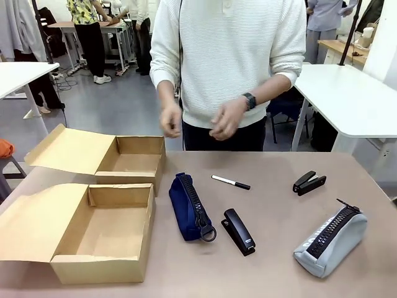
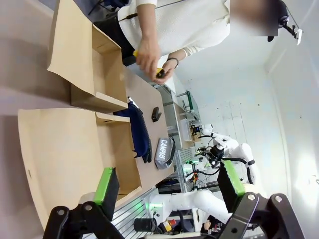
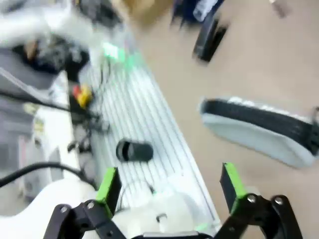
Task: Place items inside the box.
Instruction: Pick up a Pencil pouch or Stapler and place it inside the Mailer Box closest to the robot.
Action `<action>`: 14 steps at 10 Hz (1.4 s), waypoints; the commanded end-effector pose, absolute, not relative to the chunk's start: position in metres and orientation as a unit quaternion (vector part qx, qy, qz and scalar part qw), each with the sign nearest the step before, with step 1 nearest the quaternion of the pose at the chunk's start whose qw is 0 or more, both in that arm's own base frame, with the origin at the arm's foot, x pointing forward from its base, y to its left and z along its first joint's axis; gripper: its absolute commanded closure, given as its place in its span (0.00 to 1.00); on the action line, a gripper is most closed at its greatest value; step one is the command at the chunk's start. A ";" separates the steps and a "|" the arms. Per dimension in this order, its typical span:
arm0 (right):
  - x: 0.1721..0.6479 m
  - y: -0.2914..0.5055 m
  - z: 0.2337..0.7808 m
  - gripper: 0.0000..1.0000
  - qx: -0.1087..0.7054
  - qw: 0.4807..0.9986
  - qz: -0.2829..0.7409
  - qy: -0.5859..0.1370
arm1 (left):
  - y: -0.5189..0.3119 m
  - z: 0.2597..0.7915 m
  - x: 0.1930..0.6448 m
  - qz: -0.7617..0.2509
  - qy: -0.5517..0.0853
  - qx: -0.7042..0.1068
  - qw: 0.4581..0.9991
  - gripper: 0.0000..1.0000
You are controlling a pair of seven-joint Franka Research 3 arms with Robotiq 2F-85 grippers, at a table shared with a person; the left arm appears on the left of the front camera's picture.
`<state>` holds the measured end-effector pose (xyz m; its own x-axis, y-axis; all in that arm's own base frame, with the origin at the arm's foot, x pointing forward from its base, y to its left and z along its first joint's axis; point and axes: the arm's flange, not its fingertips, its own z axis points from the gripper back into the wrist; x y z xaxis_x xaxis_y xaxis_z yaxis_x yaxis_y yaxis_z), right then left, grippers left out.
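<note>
Two shallow brown cardboard boxes, flap lids laid open, are set along the worktop's left edge: the near box (image 1: 99, 270) at the near left corner and the far box (image 1: 139, 144) just behind it. Nothing is contained in either. A navy zip case (image 1: 189, 208), a black stapler (image 1: 239, 231), a white-black marker (image 1: 231, 182) and a smaller black stapler (image 1: 309, 182) are spread mid-worktop. A grey fabric pencil case (image 1: 330, 240) is laid toward the near right corner. A yellow-black cutter (image 2: 160, 72) is held in the person's hands (image 2: 149, 57). The left gripper (image 2: 168, 181) and right gripper (image 3: 170, 183) are both spread wide, with nothing grasped.
</note>
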<state>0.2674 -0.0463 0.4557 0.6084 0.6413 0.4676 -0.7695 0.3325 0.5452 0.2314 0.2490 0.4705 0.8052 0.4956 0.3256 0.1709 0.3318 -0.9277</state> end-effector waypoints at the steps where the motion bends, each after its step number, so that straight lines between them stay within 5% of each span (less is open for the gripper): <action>1: 0.265 -0.046 0.447 0.00 0.239 0.879 0.385 -0.150 | 0.249 0.472 0.231 0.098 -0.304 -0.571 0.756 0.00; 2: 0.267 -0.046 0.456 0.00 0.381 0.812 0.434 -0.084 | 0.249 0.472 0.231 0.098 -0.304 -0.571 0.756 0.00; 3: 0.279 -0.035 0.460 0.00 0.328 0.830 0.444 -0.087 | 0.249 0.472 0.231 0.098 -0.304 -0.571 0.756 0.00; 4: 0.273 -0.007 0.455 0.00 0.272 0.733 0.617 -0.090 | 0.249 0.472 0.231 0.098 -0.304 -0.571 0.756 0.00; 7: 0.301 0.059 0.424 0.00 0.142 0.606 0.775 -0.108 | 0.249 0.472 0.231 0.098 -0.304 -0.571 0.756 0.00; 9: 0.310 0.074 0.401 0.00 0.108 0.569 0.810 -0.089 | 0.249 0.472 0.231 0.098 -0.304 -0.571 0.756 0.00; 14: 0.322 0.085 0.339 0.00 0.087 0.580 0.810 0.002 | 0.249 0.472 0.231 0.098 -0.304 -0.571 0.756 0.00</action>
